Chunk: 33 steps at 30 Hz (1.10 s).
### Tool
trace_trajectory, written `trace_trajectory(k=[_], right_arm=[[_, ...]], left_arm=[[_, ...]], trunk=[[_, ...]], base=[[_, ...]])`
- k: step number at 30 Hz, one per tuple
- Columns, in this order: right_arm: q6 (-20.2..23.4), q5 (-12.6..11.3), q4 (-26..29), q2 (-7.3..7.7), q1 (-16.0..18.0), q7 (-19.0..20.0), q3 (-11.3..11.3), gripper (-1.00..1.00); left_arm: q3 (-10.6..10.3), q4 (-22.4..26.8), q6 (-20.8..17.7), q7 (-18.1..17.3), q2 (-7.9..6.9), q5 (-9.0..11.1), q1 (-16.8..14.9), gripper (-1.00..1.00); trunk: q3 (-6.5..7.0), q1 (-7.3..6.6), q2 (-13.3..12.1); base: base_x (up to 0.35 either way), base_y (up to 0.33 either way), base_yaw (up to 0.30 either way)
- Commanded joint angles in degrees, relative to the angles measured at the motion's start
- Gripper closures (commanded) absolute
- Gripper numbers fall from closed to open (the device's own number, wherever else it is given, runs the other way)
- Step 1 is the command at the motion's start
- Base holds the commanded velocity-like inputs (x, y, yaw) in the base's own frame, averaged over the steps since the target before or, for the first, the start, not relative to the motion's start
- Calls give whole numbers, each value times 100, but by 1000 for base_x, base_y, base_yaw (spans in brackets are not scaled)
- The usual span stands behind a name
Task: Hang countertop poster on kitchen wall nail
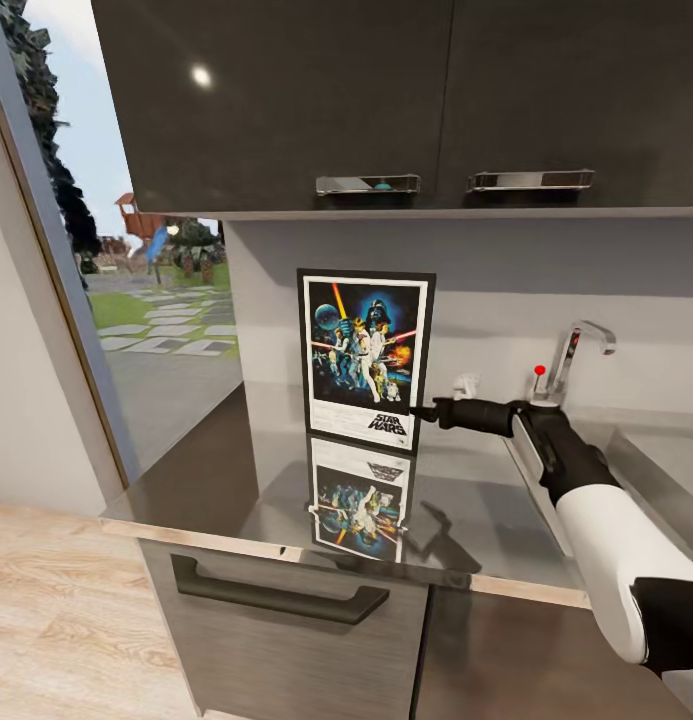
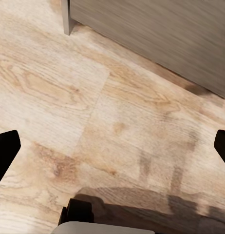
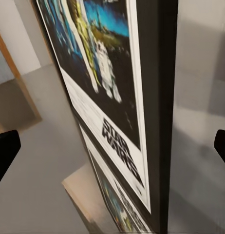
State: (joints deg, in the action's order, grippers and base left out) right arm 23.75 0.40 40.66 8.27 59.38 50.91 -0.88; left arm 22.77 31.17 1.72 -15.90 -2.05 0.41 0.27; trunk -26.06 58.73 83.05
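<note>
The poster stands upright on the glossy dark kitchen countertop, leaning against the back wall, with its "STAR WARS" lettering at the bottom. My right gripper reaches in from the right at the poster's lower right edge. In the right wrist view the poster's black edge runs between the wide-apart fingers, so this gripper is open. My left gripper hangs open above the wooden floor, holding nothing. The wall nails are out of view.
A dimmer upside-down reflection of the print lies on the slab. The sink and faucet are at the right. Dark upper cabinets overhang the poster. A tall window is at the left, a drawer handle below.
</note>
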Motion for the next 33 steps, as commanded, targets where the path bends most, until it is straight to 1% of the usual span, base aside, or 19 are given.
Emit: trace_trajectory(k=[1, 13, 18, 20, 22, 33], right_arm=[[1, 3, -51, -1, 3, 21, -9, -100], [-77, 2, -211, -1, -7, 22, -8, -100], [-322, -3, -416, -1, -11, 24, -9, -100], [-464, -3, -578, -1, -13, 24, -9, -100], [-513, -4, -663, -1, -12, 24, -9, -100], [-569, -5, -756, -1, -14, 24, -9, -100]], left_arm=[[23, 4, 4, -36, 3, 3, -1, -100], [20, 4, 4, -36, 3, 3, -1, -100], [21, 4, 4, -36, 3, 3, -1, -100], [22, 4, 4, -36, 3, 3, -1, -100], [22, 4, 4, -36, 3, 3, -1, -100], [22, 4, 4, -36, 3, 3, -1, -100]], trunk=[[-5, 0, 3], [-5, 0, 3], [-5, 0, 3], [-5, 0, 3], [-5, 0, 3], [-5, 0, 3]], base=[[0, 0, 0], [0, 0, 0], [0, 0, 0], [0, 0, 0], [0, 0, 0], [0, 0, 0]])
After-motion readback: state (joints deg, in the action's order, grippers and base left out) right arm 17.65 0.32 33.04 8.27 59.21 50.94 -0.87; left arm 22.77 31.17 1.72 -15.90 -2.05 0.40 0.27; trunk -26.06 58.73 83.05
